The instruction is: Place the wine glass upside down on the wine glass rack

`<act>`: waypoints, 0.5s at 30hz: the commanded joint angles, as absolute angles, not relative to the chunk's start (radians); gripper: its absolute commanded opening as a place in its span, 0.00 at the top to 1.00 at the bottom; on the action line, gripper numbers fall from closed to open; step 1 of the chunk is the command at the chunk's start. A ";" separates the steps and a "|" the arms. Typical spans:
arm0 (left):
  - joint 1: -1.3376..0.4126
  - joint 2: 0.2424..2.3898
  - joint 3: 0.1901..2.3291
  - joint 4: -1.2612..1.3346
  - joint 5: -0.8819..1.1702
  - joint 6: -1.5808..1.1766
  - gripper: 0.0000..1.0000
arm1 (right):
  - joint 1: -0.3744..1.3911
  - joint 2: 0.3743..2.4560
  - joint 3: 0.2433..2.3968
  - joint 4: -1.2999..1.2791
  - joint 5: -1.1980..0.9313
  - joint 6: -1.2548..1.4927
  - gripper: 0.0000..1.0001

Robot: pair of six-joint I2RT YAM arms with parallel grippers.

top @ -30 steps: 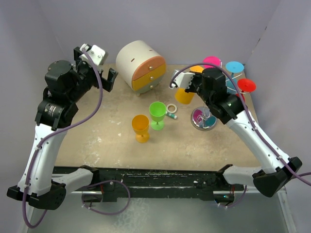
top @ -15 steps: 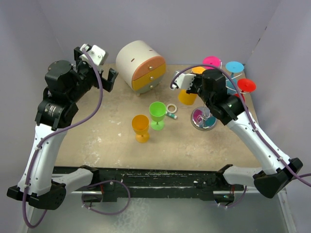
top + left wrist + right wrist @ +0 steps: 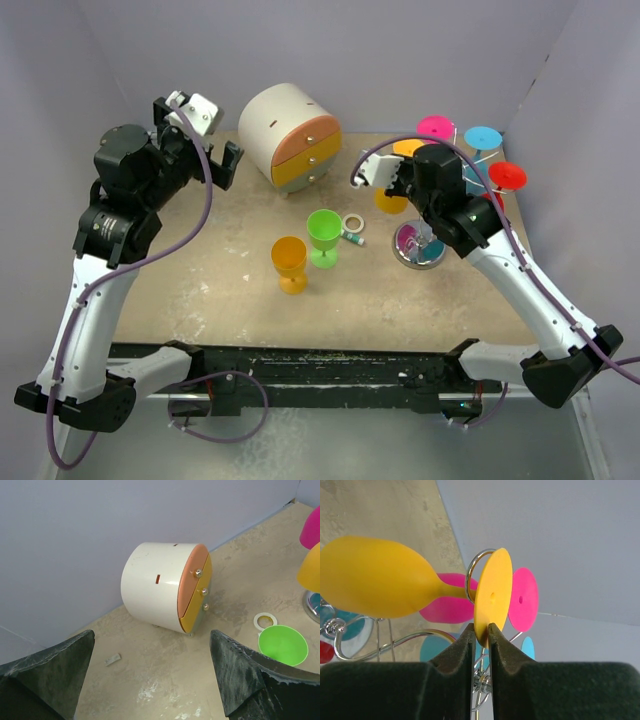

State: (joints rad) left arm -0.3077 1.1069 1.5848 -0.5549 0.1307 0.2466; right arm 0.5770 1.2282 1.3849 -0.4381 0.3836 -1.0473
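Shiny chrome wire rack [image 3: 412, 258], smooth plastic glass [image 3: 380, 582].

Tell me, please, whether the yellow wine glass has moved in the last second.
Yes: the yellow wine glass shifted right, away from the tape roll, toward the rack.

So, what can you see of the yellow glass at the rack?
The yellow glass looks like smooth matt plastic: a rounded bowl, a short stem and a flat round foot. It hangs upside down, its stem through a wire ring of the rack, the foot above the ring. The right pincer pinches the foot's rim.
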 commanded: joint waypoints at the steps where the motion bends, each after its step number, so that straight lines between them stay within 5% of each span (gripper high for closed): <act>1: -0.301 1.095 1.574 -0.508 0.143 0.256 0.01 | 0.583 1.207 1.402 -0.444 0.428 -1.037 0.81; 15: -0.302 1.084 1.521 -0.490 0.129 0.277 0.01 | 0.582 1.162 1.391 -0.468 0.485 -1.040 0.67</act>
State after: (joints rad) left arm -0.3077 1.1034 1.5337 -0.5392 0.1295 0.2562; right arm 0.5770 1.1973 1.3849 -0.4751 0.4404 -1.0473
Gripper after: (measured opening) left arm 0.991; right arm 0.324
